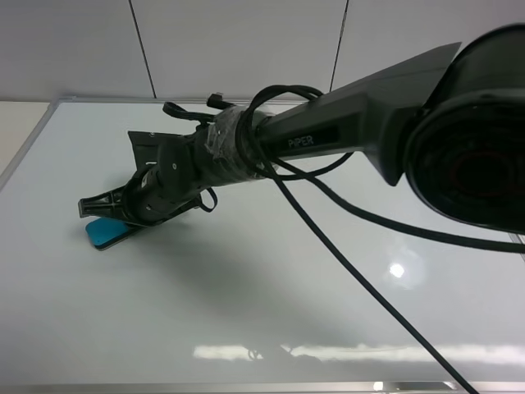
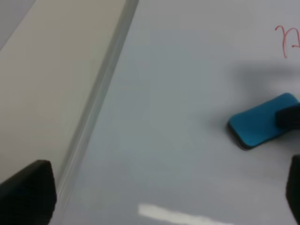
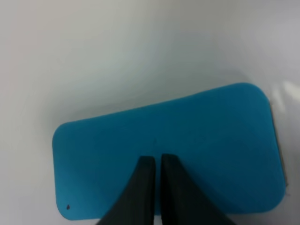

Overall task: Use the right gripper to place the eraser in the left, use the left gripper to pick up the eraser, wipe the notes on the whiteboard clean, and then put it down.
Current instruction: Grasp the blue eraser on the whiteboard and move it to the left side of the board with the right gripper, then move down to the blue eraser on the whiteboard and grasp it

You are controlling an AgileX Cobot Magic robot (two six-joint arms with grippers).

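The teal-blue eraser (image 1: 105, 232) lies flat on the whiteboard (image 1: 246, 312) at its left side. My right gripper (image 1: 94, 205) reaches across the middle and hangs right over it. In the right wrist view the eraser (image 3: 164, 150) fills the frame and the right gripper (image 3: 154, 164) has its two fingers pressed together above the blue face, holding nothing. In the left wrist view the eraser (image 2: 262, 123) lies apart from my open, empty left gripper (image 2: 159, 197), and the red notes (image 2: 286, 40) show beyond it. The notes are hidden in the exterior view.
The right arm and its black cable (image 1: 361, 279) cross the board from the right. The silver frame (image 2: 101, 89) runs along the board's left edge, with a beige table surface (image 2: 42, 84) outside it. A white wall stands behind the board.
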